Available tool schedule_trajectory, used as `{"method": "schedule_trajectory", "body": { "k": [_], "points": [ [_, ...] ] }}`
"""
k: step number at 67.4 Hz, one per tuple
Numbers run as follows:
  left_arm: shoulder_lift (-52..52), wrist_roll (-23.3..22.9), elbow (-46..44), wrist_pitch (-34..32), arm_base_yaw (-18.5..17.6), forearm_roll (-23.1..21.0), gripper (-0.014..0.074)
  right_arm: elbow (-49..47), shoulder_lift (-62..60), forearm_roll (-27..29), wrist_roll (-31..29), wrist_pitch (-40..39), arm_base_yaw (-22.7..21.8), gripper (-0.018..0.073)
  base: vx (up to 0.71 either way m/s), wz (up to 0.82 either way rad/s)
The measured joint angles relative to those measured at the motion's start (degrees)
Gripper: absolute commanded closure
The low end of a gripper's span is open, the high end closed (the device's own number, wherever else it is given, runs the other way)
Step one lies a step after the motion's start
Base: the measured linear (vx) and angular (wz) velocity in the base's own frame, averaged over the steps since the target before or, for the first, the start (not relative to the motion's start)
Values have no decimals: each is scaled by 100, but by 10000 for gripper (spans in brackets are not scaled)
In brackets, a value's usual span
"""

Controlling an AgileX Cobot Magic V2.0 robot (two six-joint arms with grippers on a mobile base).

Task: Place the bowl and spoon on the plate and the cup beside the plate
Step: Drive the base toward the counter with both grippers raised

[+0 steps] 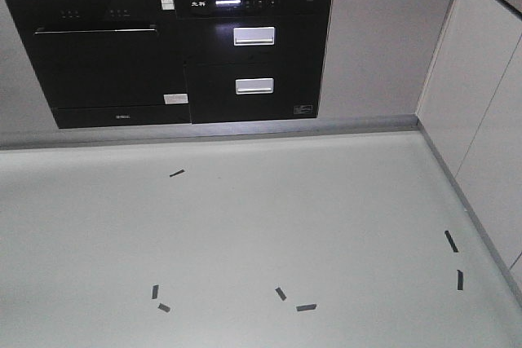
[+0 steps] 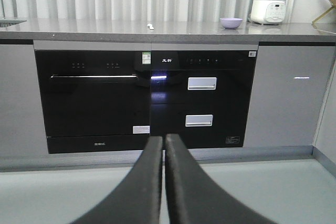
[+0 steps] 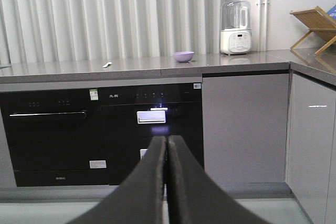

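**A:** Where were the arms when you looked?

**B:** Both were raised and out over the floor, facing the cabinet run and well short of the countertop. I'd guess a parked pose, with no approach begun. The left gripper had its jaws pressed together with nothing between them. The right gripper was the same, closed and empty.

**A:** Task items?

**B:** The lavender bowl sat upright on the counter, toward the right, near a white-based blender-type appliance. The mint spoon lay flat on the counter, well apart from the bowl on its left. I couldn't find the plate or the cup in any view.

**A:** Anything in the bowl?

**B:** Couldn't tell. The wrist cams viewed it at a shallow angle, so only the outer wall showed. I couldn't tell the contents of the appliance's clear jar either.

**A:** Other storage?

**B:** Both drawers of the black built-in unit were shut, and so was the door of the black built-in appliance beside it. A wooden dish rack stood on the side counter, and it looked to hold something blue.

**A:** Floor?

**B:** Only short black tape marks, likely for positioning the base.

**A:** Progress?

**B:** My read is nothing had been placed. The plate needs locating first, since the bowl and spoon go on it.
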State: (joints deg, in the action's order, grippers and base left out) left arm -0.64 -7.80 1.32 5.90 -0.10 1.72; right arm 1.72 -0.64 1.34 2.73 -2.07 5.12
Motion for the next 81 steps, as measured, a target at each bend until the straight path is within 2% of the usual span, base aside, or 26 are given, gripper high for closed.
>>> {"method": "schedule_trajectory", "body": {
  "k": [81],
  "points": [
    [0, 0, 0, 0, 0, 0, 603, 0, 0, 0, 0, 0, 0, 570, 9, 7]
  ]
}}
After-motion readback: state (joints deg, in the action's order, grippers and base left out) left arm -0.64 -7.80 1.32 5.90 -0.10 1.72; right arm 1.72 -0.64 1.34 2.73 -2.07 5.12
